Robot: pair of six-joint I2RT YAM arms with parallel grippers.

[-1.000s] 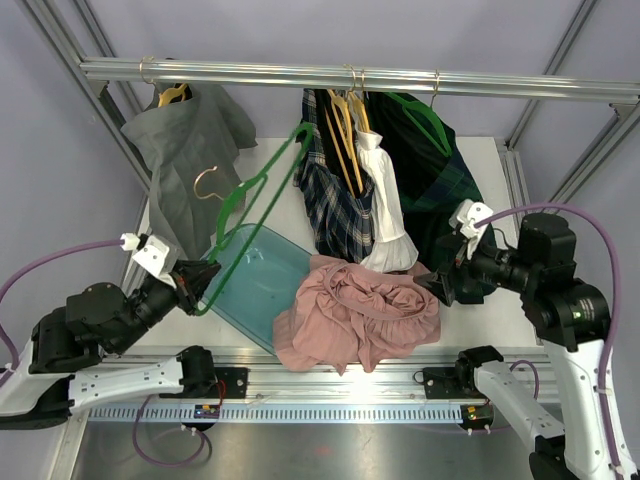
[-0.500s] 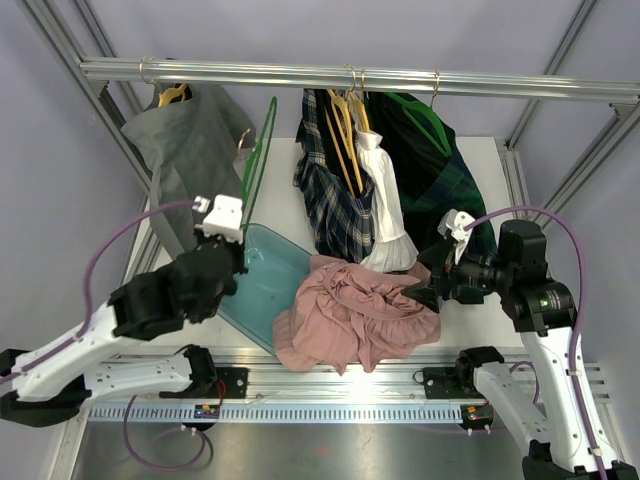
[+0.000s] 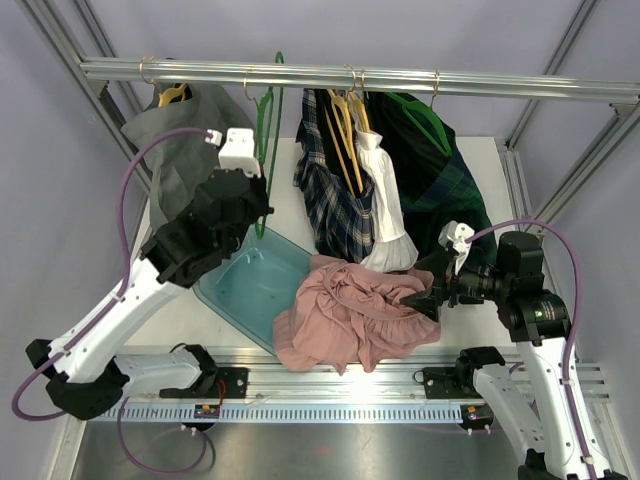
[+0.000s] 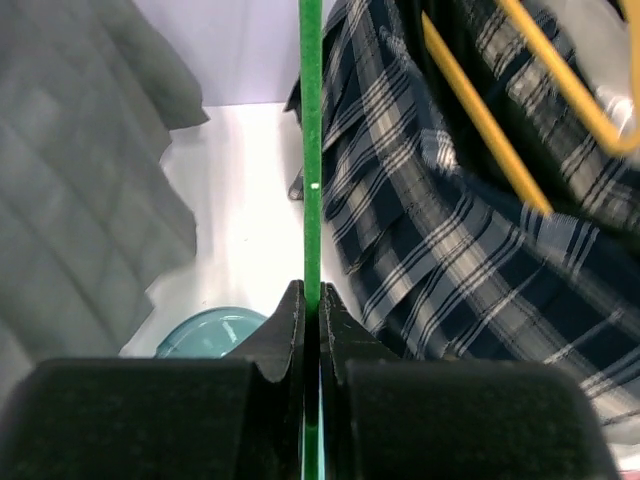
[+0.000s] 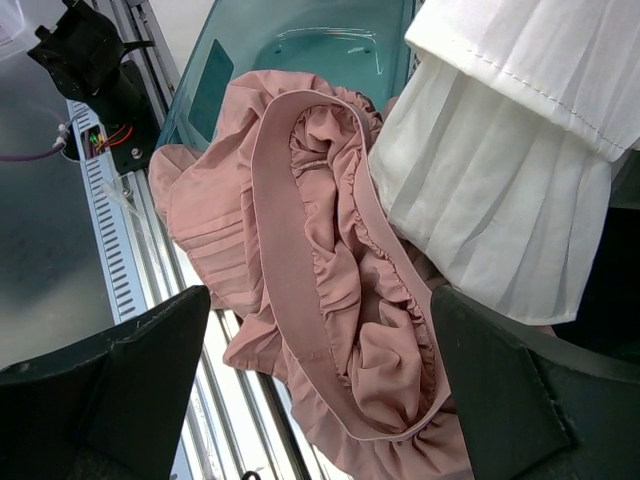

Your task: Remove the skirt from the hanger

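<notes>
One thin green plastic hanger (image 4: 311, 150) is clamped in the left gripper (image 4: 311, 300), now up at the metal rail (image 3: 480, 85); earlier it was low by the one teal plastic bin (image 3: 245, 290). One crumpled pink pleated skirt (image 3: 355, 310) overlaps the bin's edge, just left of the right gripper (image 3: 428, 292), whose jaws stand wide apart. Maybe four hung garments (image 3: 185, 145).

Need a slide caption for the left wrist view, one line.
Left gripper shut on the bare green hanger, held upright between a grey garment and a plaid garment.

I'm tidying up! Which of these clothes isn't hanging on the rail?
The pink skirt: it lies crumpled on the table, while all the others hang from the rail.
</notes>
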